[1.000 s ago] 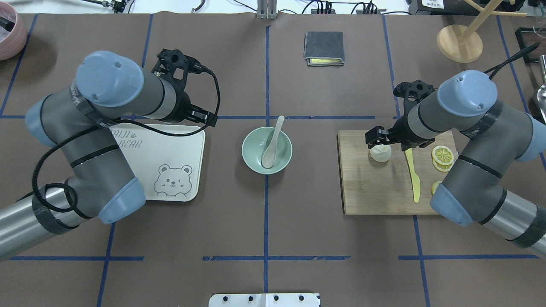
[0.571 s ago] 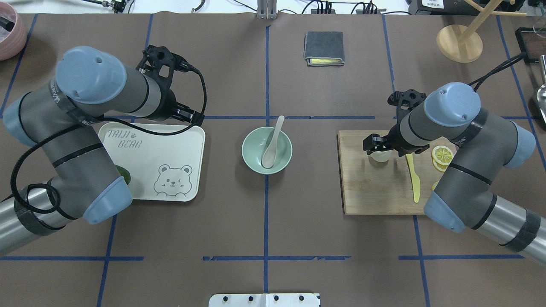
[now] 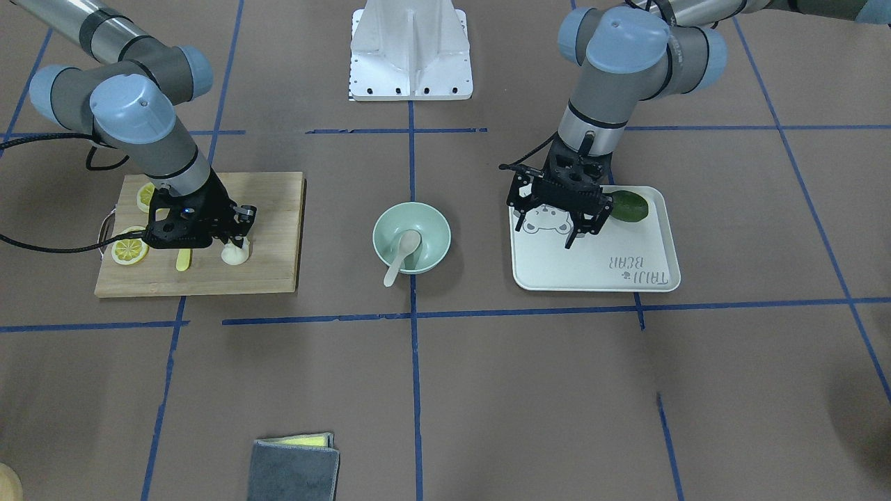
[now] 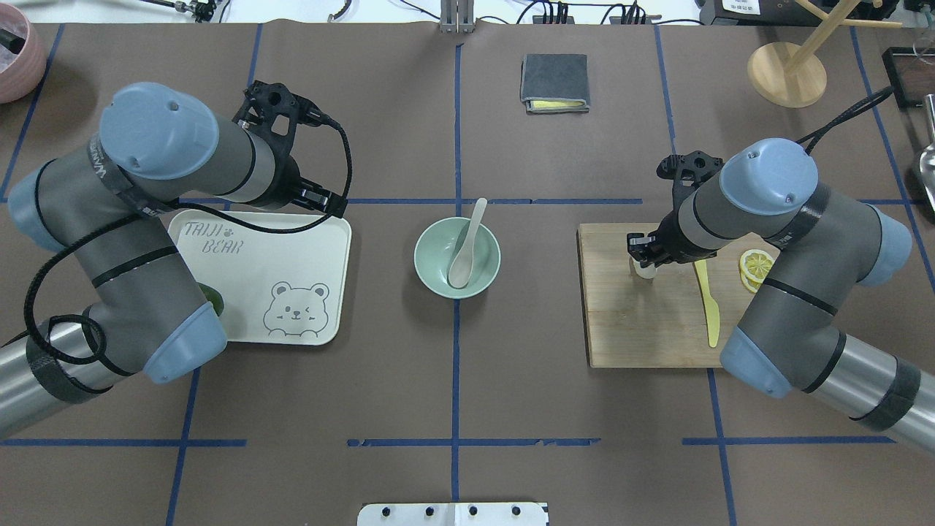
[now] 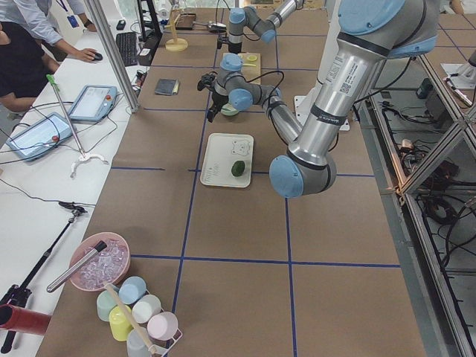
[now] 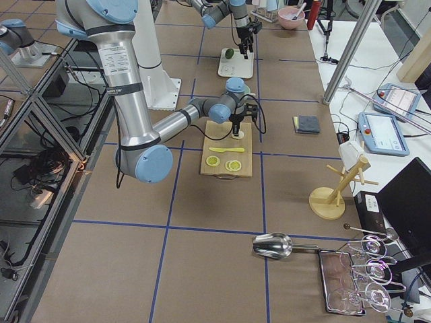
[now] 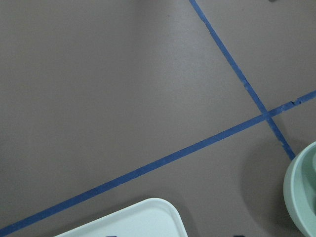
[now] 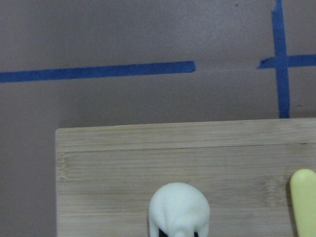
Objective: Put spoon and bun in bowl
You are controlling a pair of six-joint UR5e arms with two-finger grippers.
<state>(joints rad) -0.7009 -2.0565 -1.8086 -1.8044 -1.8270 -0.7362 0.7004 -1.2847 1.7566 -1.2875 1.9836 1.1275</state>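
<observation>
Now pinching the bun (image 8: 178, 210) between the right fingers (image 3: 242, 221), closed on its sides, at the upper-left part of the board (image 4: 643, 329) in the overhead view; cannot tell whether resting on the wood or just off it. Just right of it, the knife (image 4: 706, 299), long axis up-down in frame, then lemon slices (image 3: 129, 252), both out of the path. Leftward over bare desk (image 4: 540, 307) to the bowl (image 4: 427, 277) at frame centre, spoon (image 4: 467, 245) lying inside, handle over the upper rim. Probably calls for a lift, then a straight leftward carry, dropping beside the scoop. Farthest, left fingers (image 3: 575, 233) spread open and empty above the tray (image 4: 321, 241), clear of that route.
</observation>
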